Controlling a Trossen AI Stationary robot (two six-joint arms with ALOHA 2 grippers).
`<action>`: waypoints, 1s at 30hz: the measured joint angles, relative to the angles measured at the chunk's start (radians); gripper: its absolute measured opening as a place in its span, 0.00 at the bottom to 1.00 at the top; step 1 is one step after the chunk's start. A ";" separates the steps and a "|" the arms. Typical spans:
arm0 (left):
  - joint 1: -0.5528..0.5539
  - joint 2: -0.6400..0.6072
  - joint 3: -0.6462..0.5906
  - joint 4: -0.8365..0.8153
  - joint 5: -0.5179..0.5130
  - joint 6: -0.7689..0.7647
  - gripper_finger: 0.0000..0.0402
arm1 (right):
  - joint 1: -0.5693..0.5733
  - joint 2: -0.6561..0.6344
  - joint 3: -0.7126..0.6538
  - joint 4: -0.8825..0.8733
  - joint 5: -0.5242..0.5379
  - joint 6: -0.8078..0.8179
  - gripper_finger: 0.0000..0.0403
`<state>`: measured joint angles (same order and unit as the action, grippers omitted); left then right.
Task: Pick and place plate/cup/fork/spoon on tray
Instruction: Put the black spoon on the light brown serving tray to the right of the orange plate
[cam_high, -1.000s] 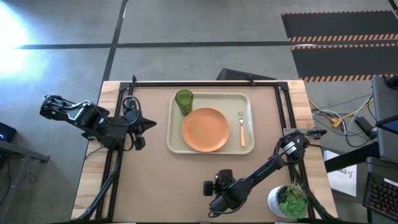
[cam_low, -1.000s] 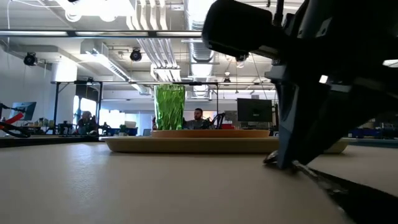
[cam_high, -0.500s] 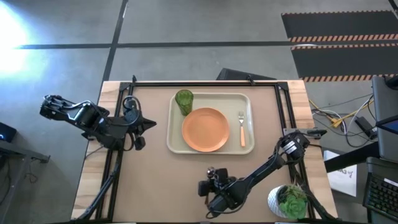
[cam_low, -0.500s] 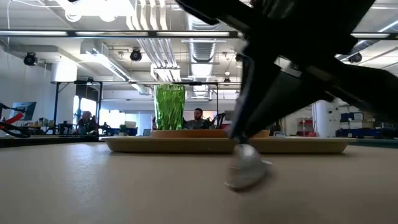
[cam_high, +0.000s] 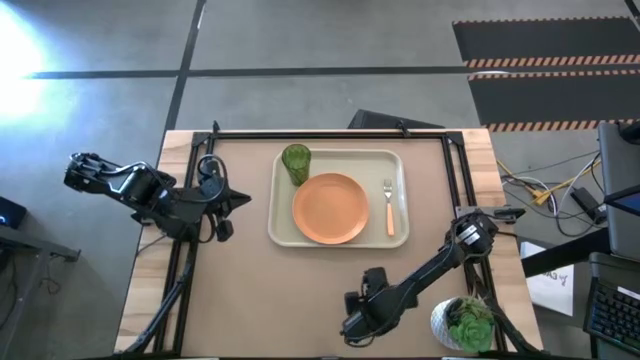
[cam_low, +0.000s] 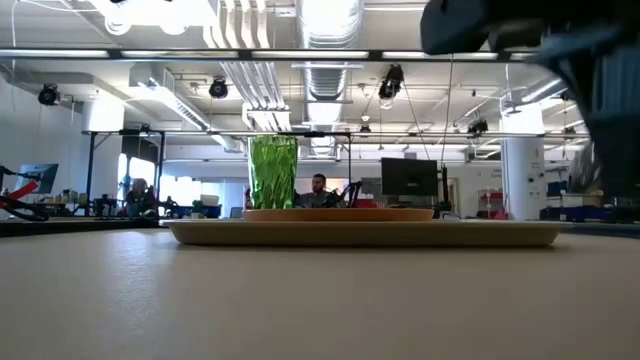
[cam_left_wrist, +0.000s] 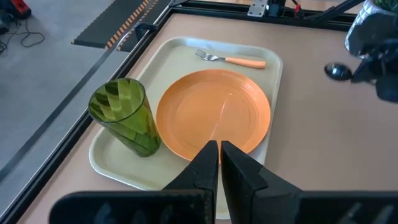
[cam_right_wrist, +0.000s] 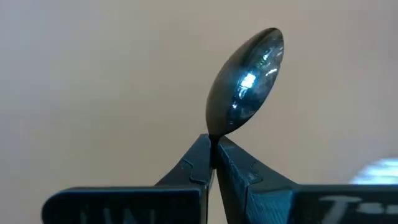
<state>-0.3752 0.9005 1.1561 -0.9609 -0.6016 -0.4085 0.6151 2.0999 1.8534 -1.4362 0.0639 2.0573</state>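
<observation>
The tray (cam_high: 340, 197) lies on the desk (cam_high: 250, 290) toward its far edge, and serves as the landmark here. On it, the plate (cam_high: 330, 208) sits in the middle, nearer the tray's front rim. The cup (cam_high: 295, 163) stands upright in the tray's far left corner, just beside the plate. The fork (cam_high: 389, 207) lies along the tray's right side, beside the plate, tines toward the far rim.

The right end effector (cam_high: 362, 305) is in front of the tray, well apart from its front rim, over bare desk. Its fingers (cam_right_wrist: 205, 163) are pressed together on the neck of the spoon (cam_right_wrist: 246, 81), with the oval bowl sticking out past the fingertips above the desk surface. In the left wrist view the spoon's bowl (cam_left_wrist: 338, 71) shows beyond the tray's right rim, held at the dark arm there.

The left end effector (cam_high: 240, 198) waits to the left of the tray, near its left rim, pointing toward it. Its fingers (cam_left_wrist: 205, 163) are together with nothing between them.

A potted plant (cam_high: 466, 324) stands at the desk's front right corner, right of the right end effector and well apart from the tray.
</observation>
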 joint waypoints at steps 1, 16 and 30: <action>0.000 0.000 0.000 0.000 0.000 0.000 0.00 | 0.000 0.000 0.027 -0.044 -0.008 -0.001 0.02; 0.000 0.000 0.000 0.001 0.000 0.003 0.00 | 0.001 0.015 -0.036 -0.016 -0.204 -0.131 0.02; 0.000 0.000 0.000 0.001 0.000 0.002 0.00 | 0.000 0.015 -0.046 0.038 -0.158 -0.095 0.02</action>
<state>-0.3752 0.9005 1.1561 -0.9596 -0.6018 -0.4068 0.6147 2.1151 1.8076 -1.3978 -0.0937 1.9621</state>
